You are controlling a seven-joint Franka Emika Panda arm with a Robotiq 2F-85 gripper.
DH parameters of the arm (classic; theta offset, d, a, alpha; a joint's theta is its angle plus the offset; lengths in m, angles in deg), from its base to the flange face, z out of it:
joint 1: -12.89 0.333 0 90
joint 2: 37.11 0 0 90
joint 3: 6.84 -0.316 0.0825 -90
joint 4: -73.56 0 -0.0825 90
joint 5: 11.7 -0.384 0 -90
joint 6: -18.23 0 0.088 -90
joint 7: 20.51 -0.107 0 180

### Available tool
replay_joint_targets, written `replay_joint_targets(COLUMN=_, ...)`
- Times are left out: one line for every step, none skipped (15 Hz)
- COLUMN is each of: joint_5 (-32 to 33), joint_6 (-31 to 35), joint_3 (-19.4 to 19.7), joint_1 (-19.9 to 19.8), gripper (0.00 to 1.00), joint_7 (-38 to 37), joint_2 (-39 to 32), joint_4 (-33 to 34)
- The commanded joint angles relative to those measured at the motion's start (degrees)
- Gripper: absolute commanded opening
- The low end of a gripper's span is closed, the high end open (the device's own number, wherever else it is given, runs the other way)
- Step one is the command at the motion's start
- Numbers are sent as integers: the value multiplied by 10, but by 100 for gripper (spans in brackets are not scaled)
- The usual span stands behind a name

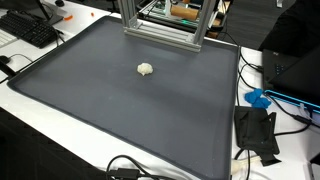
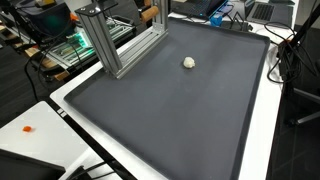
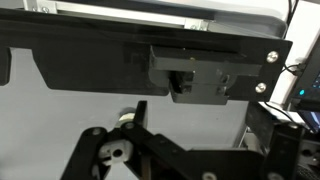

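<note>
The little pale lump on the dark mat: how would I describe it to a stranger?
A large dark grey mat covers most of the white table, with an aluminium frame standing at one edge. Just out from that frame lies a small, crumpled off-white lump. It is pale and rounded, unlike the black cables around the mat's edges.

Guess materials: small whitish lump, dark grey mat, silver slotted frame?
Small whitish lump: matte, crumpled; maybe cloth or paper, too small to tell.
Dark grey mat: likely rubber or foam; matte, raised rim.
Silver slotted frame: probably aluminium extrusion; satin sheen.
</note>
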Motion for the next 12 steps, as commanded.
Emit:
replay_joint_targets(joint_5=-13, joint_6=13, joint_3=-1, joint_1=15, gripper=100, joint_7=-8, joint_2=13, joint_4=-31)
replay_joint_targets(joint_5=-15, joint_6=10, joint_3=0, joint_1=17, gripper=100, joint_7=-8, joint_2=13, joint_4=-34)
replay_joint_targets(joint_5=-15, joint_6=9, joint_3=0, joint_1=18, gripper=100, joint_7=-10, joint_2=14, joint_4=-36)
replay_joint_targets(joint_5=-16, joint_6=8, joint_3=1, joint_1=19, gripper=100, joint_7=-9, joint_2=14, joint_4=-38)
replay_joint_targets(joint_5=-16, joint_6=8, joint_3=1, joint_1=20, gripper=100, joint_7=-10, joint_2=15, joint_4=-39)
replay_joint_targets(joint_5=-16, joint_6=10, joint_3=1, joint_1=21, gripper=100, joint_7=-9, joint_2=16, joint_4=-42)
replay_joint_targets(joint_5=-15, joint_6=11, joint_3=0, joint_1=21, gripper=100, joint_7=-9, joint_2=15, joint_4=-44)
replay_joint_targets(joint_5=-15, joint_6=13, joint_3=0, joint_1=22, gripper=100, joint_7=-9, joint_2=17, joint_4=-47)
replay_joint_targets(joint_5=-13, joint_6=16, joint_3=0, joint_1=21, gripper=100, joint_7=-9, joint_2=17, joint_4=-48)
replay_joint_targets(joint_5=-14, joint_6=20, joint_3=0, joint_1=22, gripper=100, joint_7=-7, joint_2=19, joint_4=-49)
replay_joint_targets(joint_5=-13, joint_6=24, joint_3=0, joint_1=21, gripper=100, joint_7=-8, joint_2=20, joint_4=-50)
replay_joint_targets(joint_5=-15, joint_6=25, joint_3=2, joint_1=23, gripper=100, joint_7=-6, joint_2=20, joint_4=-50)
